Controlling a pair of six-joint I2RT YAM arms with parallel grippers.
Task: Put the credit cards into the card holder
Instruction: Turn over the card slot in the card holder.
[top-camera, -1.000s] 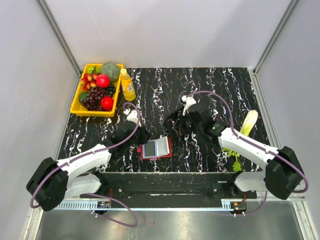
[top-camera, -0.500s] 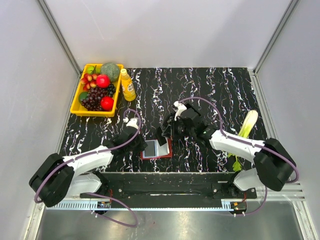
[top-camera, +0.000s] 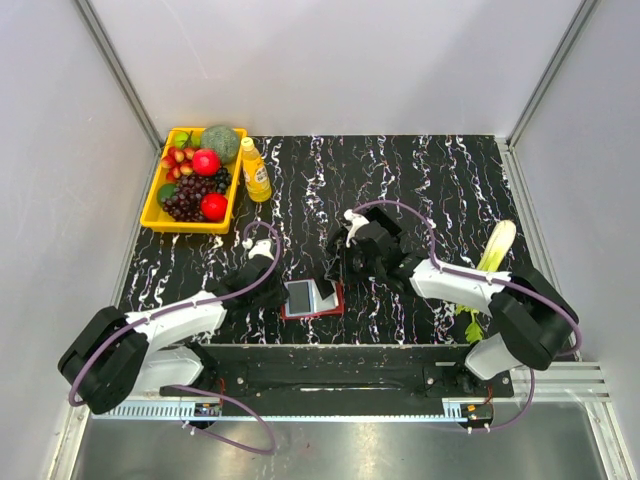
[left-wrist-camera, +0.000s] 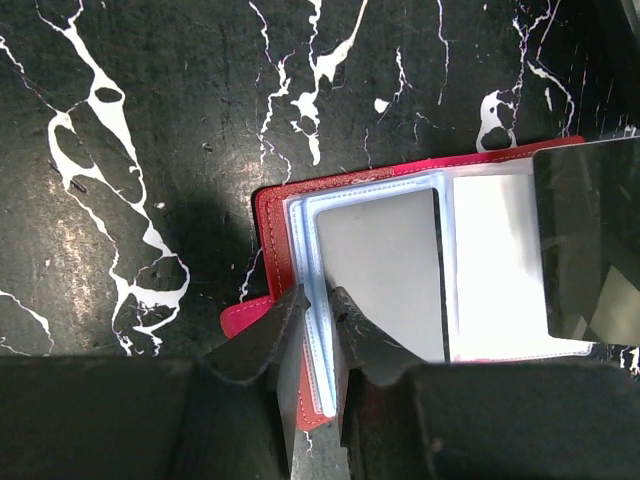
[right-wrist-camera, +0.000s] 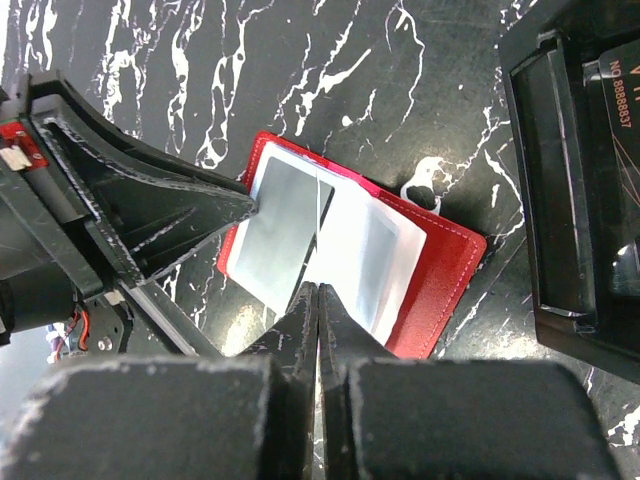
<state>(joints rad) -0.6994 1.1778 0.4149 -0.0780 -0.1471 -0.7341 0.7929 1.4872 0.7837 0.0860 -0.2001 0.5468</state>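
The red card holder (left-wrist-camera: 268, 215) lies open on the marbled table, also seen in the top view (top-camera: 312, 299). A grey credit card (left-wrist-camera: 385, 270) sits in its left clear sleeve. My left gripper (left-wrist-camera: 318, 292) stands over the holder's left edge, jaws a narrow gap apart, with the sleeve's edge between them. My right gripper (right-wrist-camera: 318, 287) is shut on another credit card (left-wrist-camera: 590, 240), held upright over the holder's middle and seen edge-on (right-wrist-camera: 319, 215) from its own wrist. In the top view both grippers meet over the holder, left gripper (top-camera: 283, 287) and right gripper (top-camera: 334, 279).
A black box-like tray (right-wrist-camera: 560, 200) sits just behind the holder, holding a printed card. A yellow tray (top-camera: 160, 215) of fruit and an orange bottle (top-camera: 256, 170) stand at the back left. A pale leafy vegetable (top-camera: 497, 247) lies to the right.
The right gripper has come left and nearer with its card, from the black tray to above the holder. The left gripper has slid onto the holder's left edge and its jaws have parted slightly.
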